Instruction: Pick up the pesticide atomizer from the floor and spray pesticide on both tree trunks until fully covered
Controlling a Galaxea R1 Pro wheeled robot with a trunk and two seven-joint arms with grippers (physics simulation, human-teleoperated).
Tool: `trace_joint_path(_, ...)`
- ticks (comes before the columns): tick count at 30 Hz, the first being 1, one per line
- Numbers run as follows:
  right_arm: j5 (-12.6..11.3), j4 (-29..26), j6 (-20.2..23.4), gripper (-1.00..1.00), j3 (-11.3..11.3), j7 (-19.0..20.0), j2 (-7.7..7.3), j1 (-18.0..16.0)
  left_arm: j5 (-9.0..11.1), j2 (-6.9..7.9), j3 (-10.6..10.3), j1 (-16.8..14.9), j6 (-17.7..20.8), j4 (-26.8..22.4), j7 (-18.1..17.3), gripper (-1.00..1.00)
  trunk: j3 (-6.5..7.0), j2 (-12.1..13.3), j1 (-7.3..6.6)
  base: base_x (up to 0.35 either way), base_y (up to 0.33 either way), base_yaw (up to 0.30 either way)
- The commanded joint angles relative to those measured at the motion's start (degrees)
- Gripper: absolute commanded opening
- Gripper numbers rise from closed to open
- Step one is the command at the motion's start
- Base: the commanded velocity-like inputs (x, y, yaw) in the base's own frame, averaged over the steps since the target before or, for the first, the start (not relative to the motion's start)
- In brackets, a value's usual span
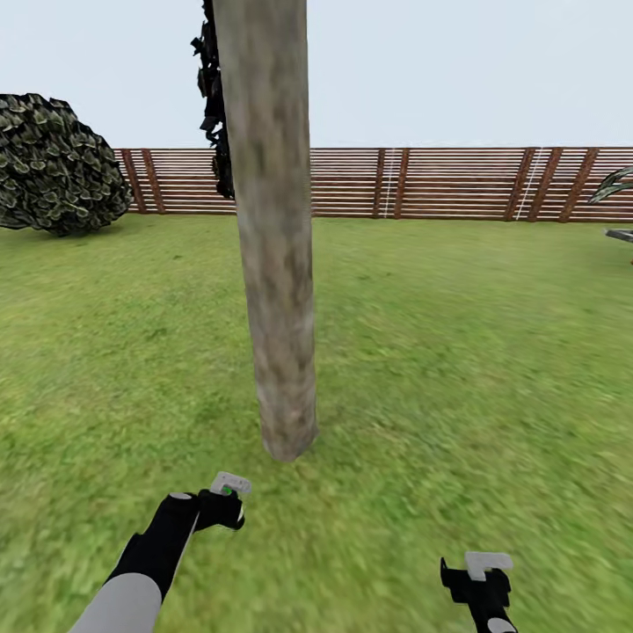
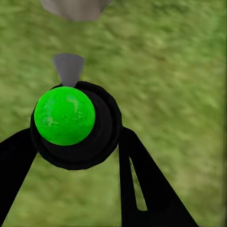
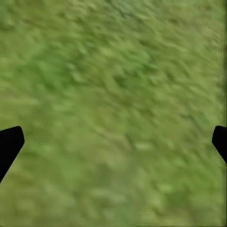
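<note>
A thick beige-grey mottled tree trunk [image 1: 272, 264] rises from the lawn straight ahead, its base [image 2: 75, 8] just beyond my left hand. My left gripper [image 1: 222, 510] is shut on the pesticide atomizer [image 2: 65, 116], a black round body with a bright green cap. Its grey nozzle [image 2: 69, 68] points toward the foot of the trunk. A speck of the green cap [image 1: 228, 493] peeks out at the gripper in the head view. My right gripper [image 1: 479, 585] hangs low to the right over grass, open, with its fingers spread wide and nothing between them [image 3: 113, 142].
A brown slatted fence [image 1: 440, 180] closes the lawn at the back. A round dark-leaved bush [image 1: 57, 163] stands at far left, and a near-black conifer [image 1: 214, 97] rises behind the trunk. A palm frond [image 1: 615, 183] and a grey slab [image 1: 620, 235] show at the right edge.
</note>
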Motion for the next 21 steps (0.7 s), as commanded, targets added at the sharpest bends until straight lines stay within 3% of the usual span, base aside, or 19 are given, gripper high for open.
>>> trace_joint_path(1, 0.3, 0.0, -0.1, 1.00, 0.0, -0.2, -0.02, 0.2, -0.3, -0.09, 0.4, -0.1, 0.9, -0.3, -0.5, -1.00, -0.06, 0.0, 0.02, 0.284, -0.201, 0.000)
trace_joint_path(5, 0.3, 0.0, -0.1, 1.00, 0.0, -0.2, -0.04, 0.3, -0.2, -0.21, 0.5, 0.0, 1.3, -0.4, -0.5, -1.00, -0.06, 0.0, 0.02, 0.284, -0.201, 0.000)
trace_joint_path(6, 0.3, 0.0, 0.0, 1.00, 0.0, -0.2, 0.05, 0.3, 0.0, -0.29, 0.6, 0.6, 1.5, -5.3, -0.6, -1.00, -0.06, 0.0, 0.02, 0.241, 0.000, 0.000)
trace_joint_path(9, 0.3, 0.0, 0.0, 1.00, 0.0, -0.2, 0.05, 0.3, 0.0, -0.24, 0.7, 0.6, 1.5, -5.3, -0.6, -1.00, -0.06, 0.0, 0.02, 0.242, 0.000, 0.000)
trace_joint_path(14, 0.3, 0.1, 0.0, 1.00, 0.0, -0.2, 0.05, 0.3, 0.0, -0.23, 0.7, 0.6, 1.5, -5.3, -0.6, -1.00, -0.03, 0.0, 0.02, 0.034, 0.000, -0.026)
trace_joint_path(19, 0.3, 0.0, 0.0, 1.00, 0.0, -0.2, 0.05, 0.3, 0.0, -0.24, 0.7, 0.6, 1.9, -6.5, -0.6, -1.00, 0.18, 0.0, 0.02, 0.001, 0.000, -0.200)
trace_joint_path(20, 0.3, 0.0, 0.0, 1.00, 0.0, -0.2, 0.06, 0.3, 0.0, -0.21, 0.7, 0.5, 2.5, -7.0, -0.7, -1.00, 0.22, 0.0, 0.02, 0.000, 0.000, -0.224)
trace_joint_path(21, 0.3, 0.0, 0.0, 1.00, 0.0, -0.1, 0.12, 0.3, 0.1, 0.02, 0.5, 0.2, 6.3, -8.7, -1.0, -1.00, 0.26, 0.0, 0.02, 0.000, 0.000, -0.157)
